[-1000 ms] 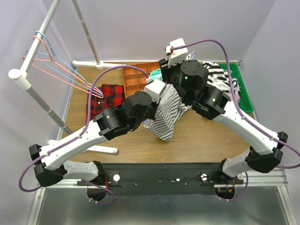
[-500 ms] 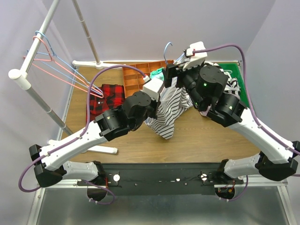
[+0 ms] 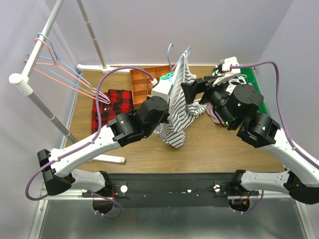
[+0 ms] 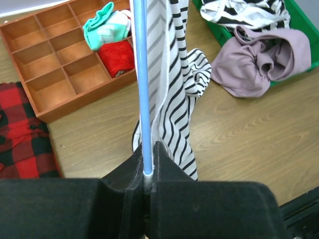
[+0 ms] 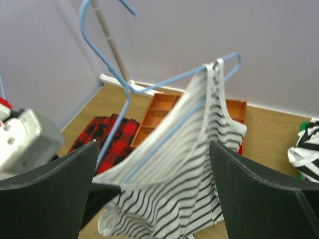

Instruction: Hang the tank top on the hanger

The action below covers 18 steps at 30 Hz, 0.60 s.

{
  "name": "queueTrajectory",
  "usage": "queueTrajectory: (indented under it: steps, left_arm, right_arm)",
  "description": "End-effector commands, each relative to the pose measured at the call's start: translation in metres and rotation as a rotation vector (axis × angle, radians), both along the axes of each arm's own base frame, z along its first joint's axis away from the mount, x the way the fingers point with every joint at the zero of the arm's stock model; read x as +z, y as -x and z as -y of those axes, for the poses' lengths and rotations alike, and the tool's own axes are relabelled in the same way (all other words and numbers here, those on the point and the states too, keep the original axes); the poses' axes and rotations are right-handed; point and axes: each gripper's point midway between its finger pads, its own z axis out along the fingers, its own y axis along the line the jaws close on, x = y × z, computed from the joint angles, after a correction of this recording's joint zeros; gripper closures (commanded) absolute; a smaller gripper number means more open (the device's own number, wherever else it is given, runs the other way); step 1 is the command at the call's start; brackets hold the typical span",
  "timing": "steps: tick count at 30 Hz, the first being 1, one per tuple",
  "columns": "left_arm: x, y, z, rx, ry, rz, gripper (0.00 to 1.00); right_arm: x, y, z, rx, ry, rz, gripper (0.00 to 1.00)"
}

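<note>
My left pincer [image 4: 146, 167] is pressed together on the wire of the hanger [image 4: 142, 74] and holds it upright above the surface [image 3: 219, 149]. The tank top [image 5: 199, 164] hangs from the hanger. One strap is looped over the hanger's far corner, the rest of the cloth drapes along the sloping wire, and the hem falls toward the surface. My right pincer [image 5: 153, 149] faces the garment with its fingers spread wide and nothing between them.

I judge the step in hand to be dressing the hanger, and it looks about done, with the top on the hanger. I cannot tell from these views whether the second strap is over the other corner. If it is not, the next move falls to my right pincer. It should close on that loose strap near the neckline, stretch it clear of the wire end and draw it over. Meanwhile my left grip must keep the hanger from twisting, or the seated strap may slide off.
</note>
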Motion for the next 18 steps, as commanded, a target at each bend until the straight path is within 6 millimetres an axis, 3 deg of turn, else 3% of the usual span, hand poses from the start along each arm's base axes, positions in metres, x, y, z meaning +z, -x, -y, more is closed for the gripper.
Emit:
queueTrajectory:
  steps: [1, 4, 5, 6, 8, 9, 11, 12, 14, 15, 18]
  left_arm:
    - [0.054, -0.004, -0.011, 0.075, 0.173, 0.081, 1.00]
    - [0.078, -0.017, -0.024, 0.185, 0.187, 0.112, 1.00]
    - [0.075, -0.026, -0.023, 0.233, 0.148, 0.110, 1.00]
    - [0.096, -0.030, -0.030, 0.281, 0.159, 0.137, 1.00]
    - [0.104, -0.046, -0.038, 0.410, 0.122, 0.173, 1.00]
    - [0.132, -0.049, -0.043, 0.447, 0.172, 0.204, 1.00]
    - [0.142, -0.061, -0.044, 0.525, 0.142, 0.231, 1.00]
    - [0.173, -0.063, -0.055, 0.567, 0.207, 0.259, 1.00]
    - [0.187, -0.075, -0.056, 0.625, 0.190, 0.294, 1.00]
    - [0.212, -0.074, -0.075, 0.705, 0.236, 0.333, 1.00]
    - [0.242, -0.080, -0.089, 0.831, 0.257, 0.416, 1.00]
  right_arm:
    - [-0.021, 0.006, 0.006, -0.009, -0.021, -0.053, 0.01]
    - [-0.036, 0.004, 0.012, -0.050, -0.005, -0.082, 0.01]
    - [-0.039, 0.003, 0.016, -0.072, -0.002, -0.089, 0.01]
    - [-0.043, 0.002, 0.017, -0.079, 0.000, -0.096, 0.01]
    - [-0.047, 0.001, 0.019, -0.096, -0.003, -0.107, 0.01]
    - [-0.046, 0.001, 0.020, -0.099, -0.009, -0.107, 0.01]
    - [-0.045, 0.001, 0.019, -0.104, -0.021, -0.114, 0.01]
    - [-0.047, 0.000, 0.017, -0.106, -0.015, -0.121, 0.01]
    - [-0.044, -0.002, 0.021, -0.134, -0.023, -0.126, 0.01]
    - [-0.044, -0.003, 0.022, -0.147, -0.023, -0.130, 0.01]
    - [-0.046, -0.005, 0.029, -0.191, -0.029, -0.142, 0.01]
